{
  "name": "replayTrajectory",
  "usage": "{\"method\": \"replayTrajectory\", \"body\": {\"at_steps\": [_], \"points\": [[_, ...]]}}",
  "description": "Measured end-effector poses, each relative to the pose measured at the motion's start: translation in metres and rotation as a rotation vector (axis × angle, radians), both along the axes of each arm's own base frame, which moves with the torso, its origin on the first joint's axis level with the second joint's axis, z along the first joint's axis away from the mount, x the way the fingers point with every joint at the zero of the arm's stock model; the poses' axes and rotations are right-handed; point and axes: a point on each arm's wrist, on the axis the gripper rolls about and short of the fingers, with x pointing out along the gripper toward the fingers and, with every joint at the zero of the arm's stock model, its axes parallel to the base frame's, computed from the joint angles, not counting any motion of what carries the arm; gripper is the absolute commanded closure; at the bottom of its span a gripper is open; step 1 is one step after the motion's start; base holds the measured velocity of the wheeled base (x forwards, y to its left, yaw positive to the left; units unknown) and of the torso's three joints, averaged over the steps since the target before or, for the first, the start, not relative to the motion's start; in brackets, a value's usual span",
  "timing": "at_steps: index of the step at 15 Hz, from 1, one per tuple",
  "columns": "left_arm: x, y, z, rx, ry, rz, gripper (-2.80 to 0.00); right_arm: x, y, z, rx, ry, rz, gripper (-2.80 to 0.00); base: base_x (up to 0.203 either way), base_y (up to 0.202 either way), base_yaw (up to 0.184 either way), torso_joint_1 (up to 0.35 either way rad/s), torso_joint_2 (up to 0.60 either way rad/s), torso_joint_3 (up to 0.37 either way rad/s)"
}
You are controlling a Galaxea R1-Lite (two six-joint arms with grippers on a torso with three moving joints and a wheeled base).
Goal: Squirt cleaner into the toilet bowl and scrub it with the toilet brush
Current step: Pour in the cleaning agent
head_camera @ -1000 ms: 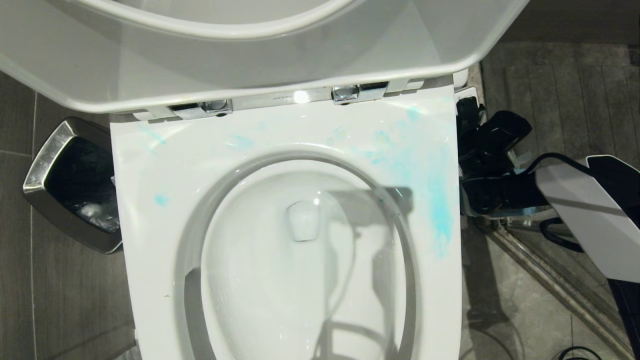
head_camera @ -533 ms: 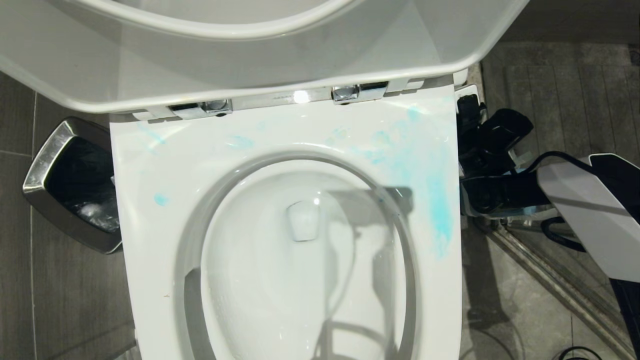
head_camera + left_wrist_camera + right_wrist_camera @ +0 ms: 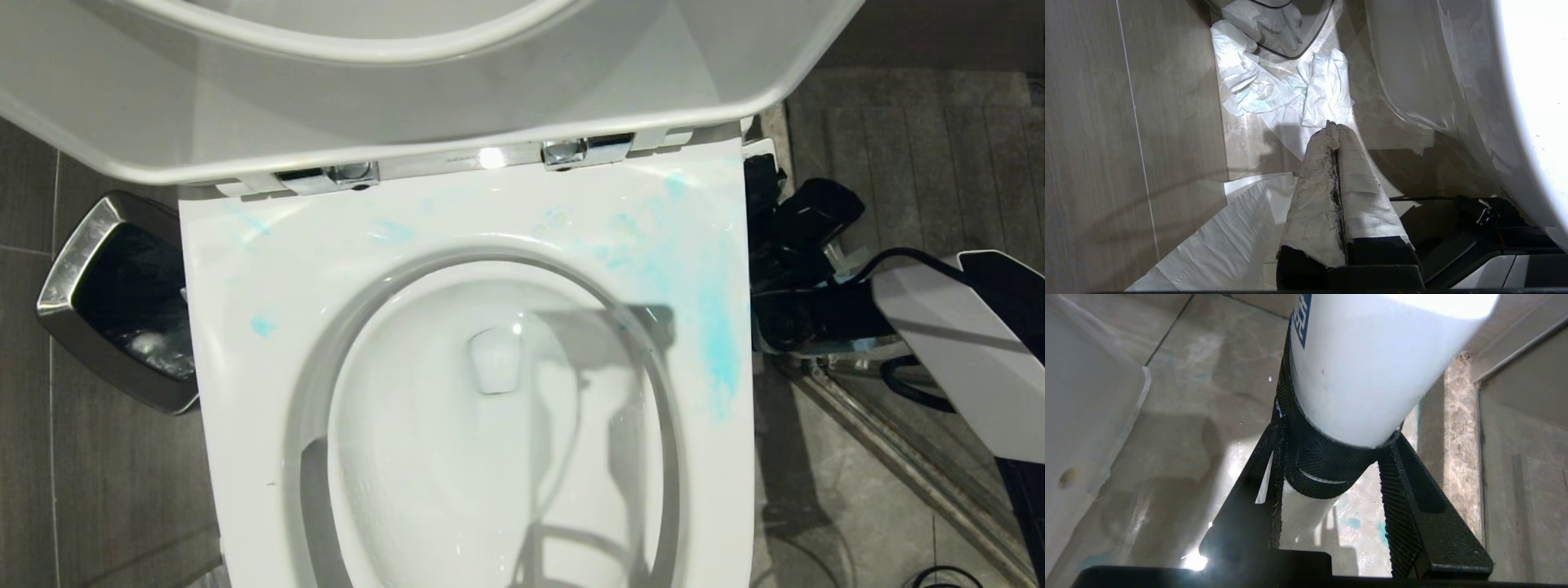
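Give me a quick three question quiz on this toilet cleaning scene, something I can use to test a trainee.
1. True or false: the toilet bowl holds a pool of blue cleaner.
2. What does the right gripper hold? A) a brush B) the white cleaner bottle C) nothing
3. Fill in: the left gripper is ____, its fingers wrapped in white material.

Key:
1. False. Blue smears lie on the rim, mostly on its right side; the bowl looks white.
2. B. The fingers clamp the bottle beside the toilet, above the floor.
3. Shut, near the crumpled paper on the floor.
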Motion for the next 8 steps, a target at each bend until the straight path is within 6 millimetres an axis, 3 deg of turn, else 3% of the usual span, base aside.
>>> {"method": "replayTrajectory", "body": {"at_steps": [8], "points": [[0.000,0.000,0.000,0.000,0.000,0.000,0.00,-0.018,0.003,-0.015,-0.003,0.027,0.013,0.00,0.000,0.000,0.000,0.000,0.00,0.000]]}}
